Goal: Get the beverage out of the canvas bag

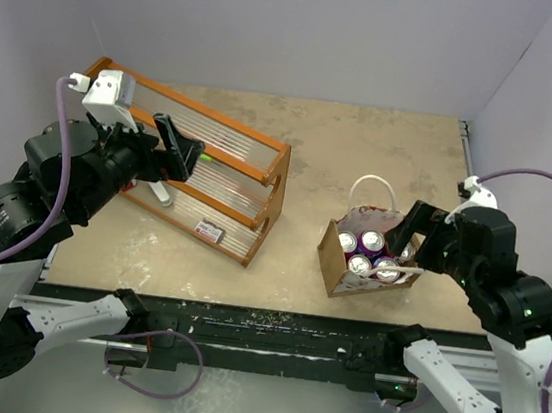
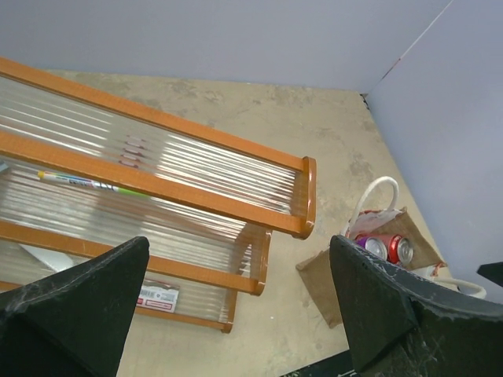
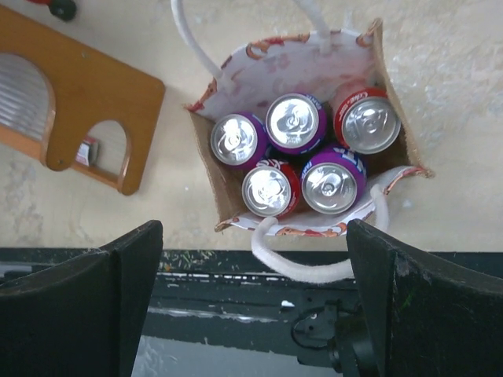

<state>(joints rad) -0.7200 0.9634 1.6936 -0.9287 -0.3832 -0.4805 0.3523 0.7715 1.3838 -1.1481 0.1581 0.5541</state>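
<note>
The canvas bag (image 1: 331, 264) stands upright at the table's front right, tan with white loop handles. It also shows in the right wrist view (image 3: 211, 169) and the left wrist view (image 2: 324, 283). It holds several upright beverage cans, purple ones (image 3: 295, 124) and red ones (image 3: 366, 122), their tops showing (image 1: 371, 241). My right gripper (image 1: 416, 234) hovers over the bag's right side, jaws wide open and empty (image 3: 253, 271). My left gripper (image 1: 184, 152) is open and empty (image 2: 236, 294), far left, above the rack.
An orange wooden rack (image 1: 221, 178) with ribbed clear shelves stands at the left centre, holding a marker (image 2: 82, 183) and a small labelled item (image 1: 211, 229). The table's front edge and a black rail (image 1: 271, 332) lie just below the bag. Walls enclose the back and right.
</note>
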